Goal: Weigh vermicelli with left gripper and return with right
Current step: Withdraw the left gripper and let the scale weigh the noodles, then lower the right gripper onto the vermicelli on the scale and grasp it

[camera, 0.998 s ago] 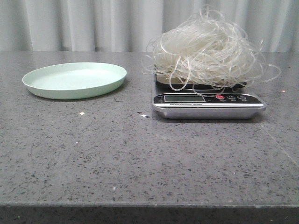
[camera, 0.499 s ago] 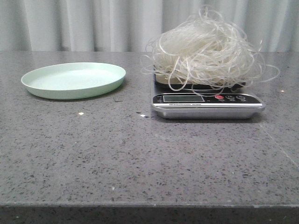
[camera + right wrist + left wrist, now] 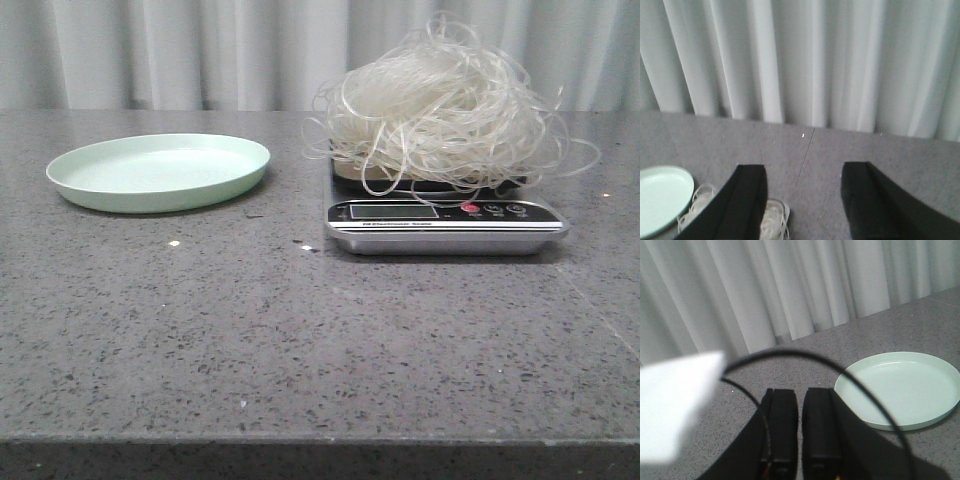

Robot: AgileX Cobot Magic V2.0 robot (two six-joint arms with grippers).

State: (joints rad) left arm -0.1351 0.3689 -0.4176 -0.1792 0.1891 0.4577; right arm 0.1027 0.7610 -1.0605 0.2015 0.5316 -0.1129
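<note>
The vermicelli, a fluffy tangle of whitish translucent strands, sits piled on the kitchen scale at the right of the table. The pale green plate stands empty at the left. Neither gripper shows in the front view. In the left wrist view my left gripper is shut and empty, beside the plate. In the right wrist view my right gripper is open and empty above the table; some vermicelli strands and the plate's edge show beside one finger.
A grey speckled table runs to a white curtain at the back. A black cable arcs across the left wrist view. A blurred white shape fills one side of that view.
</note>
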